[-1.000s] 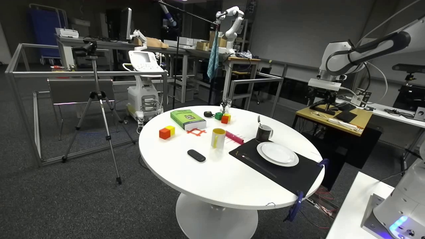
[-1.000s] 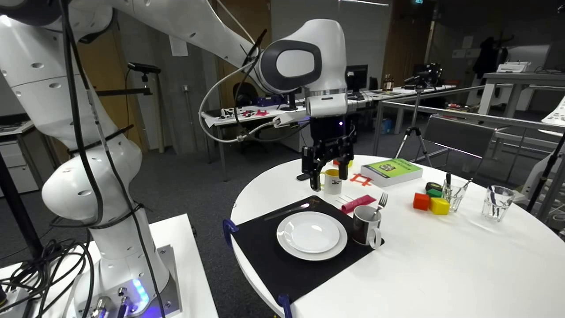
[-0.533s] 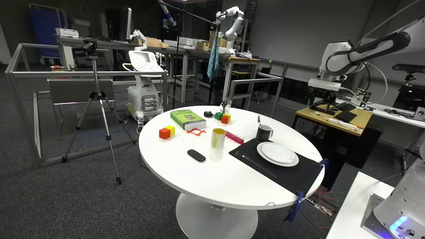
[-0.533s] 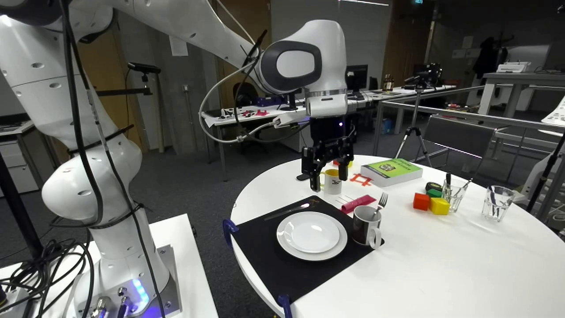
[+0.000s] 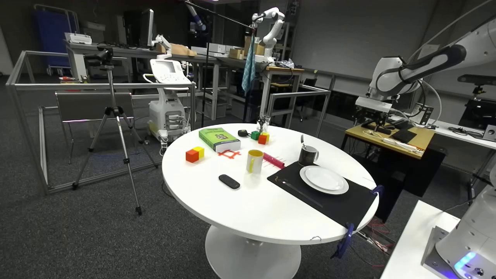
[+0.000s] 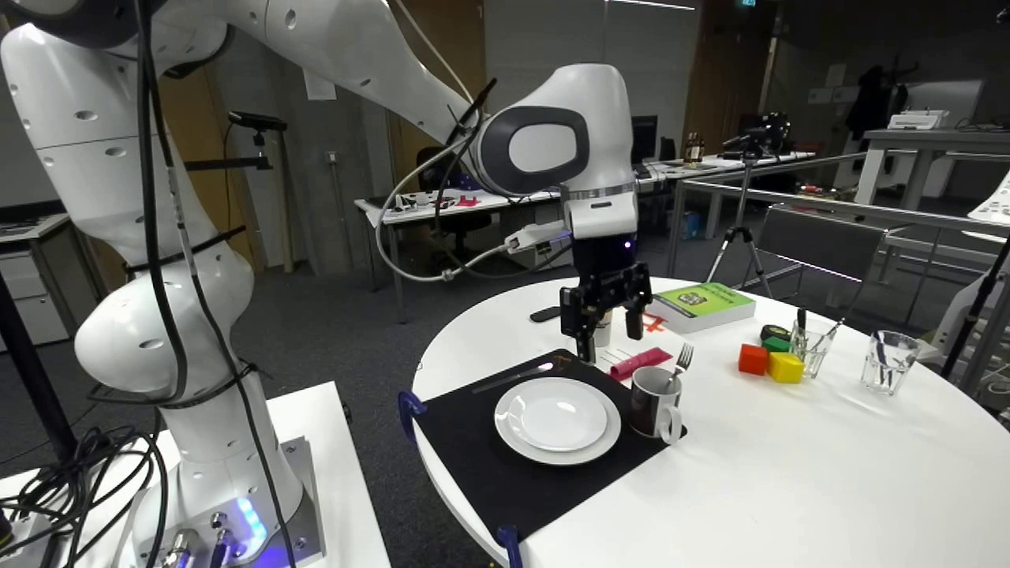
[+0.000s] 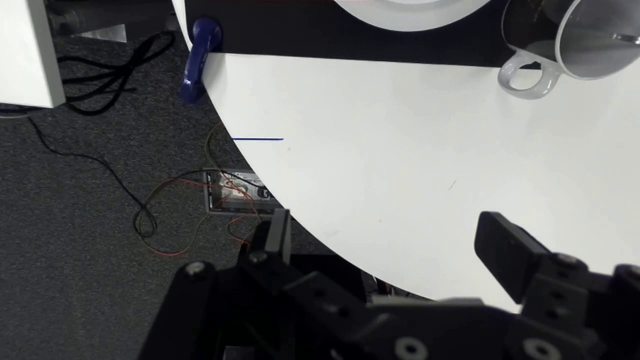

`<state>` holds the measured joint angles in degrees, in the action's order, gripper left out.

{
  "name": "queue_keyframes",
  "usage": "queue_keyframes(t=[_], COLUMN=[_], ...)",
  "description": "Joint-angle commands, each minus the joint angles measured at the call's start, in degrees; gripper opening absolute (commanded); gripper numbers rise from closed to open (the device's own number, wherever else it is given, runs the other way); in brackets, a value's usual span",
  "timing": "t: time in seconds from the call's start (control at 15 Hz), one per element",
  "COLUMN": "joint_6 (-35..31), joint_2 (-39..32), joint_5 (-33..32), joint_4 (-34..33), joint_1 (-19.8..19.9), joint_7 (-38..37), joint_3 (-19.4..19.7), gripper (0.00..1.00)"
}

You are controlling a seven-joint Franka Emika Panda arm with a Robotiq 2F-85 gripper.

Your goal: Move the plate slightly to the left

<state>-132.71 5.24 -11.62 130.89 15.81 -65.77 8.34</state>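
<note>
On dark carpet (image 5: 97,240) stands a round white table (image 5: 209,207), the tool (image 6: 609,339) spread wide nearby.

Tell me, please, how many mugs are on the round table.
2: the dark mug on the black placemat, and the yellow-handled white mug between the placemat and green book.

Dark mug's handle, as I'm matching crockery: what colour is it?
White; the handle shows best in the wrist view.

Plate (image 6: 558,420) on placemat (image 6: 505,495), mug (image 6: 652,409) just beside it, fork (image 6: 684,359) in mug; placemat on table (image 6: 777,473)
</note>
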Motion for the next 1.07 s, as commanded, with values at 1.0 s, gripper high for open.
queue_keyframes(t=[1.0], joint_6=[-11.5], joint_2=[-16.3], joint_5=[8.6], joint_4=[-2.1], joint_1=[-2.8], joint_7=[8.9], joint_3=[2.7], gripper=[1.00])
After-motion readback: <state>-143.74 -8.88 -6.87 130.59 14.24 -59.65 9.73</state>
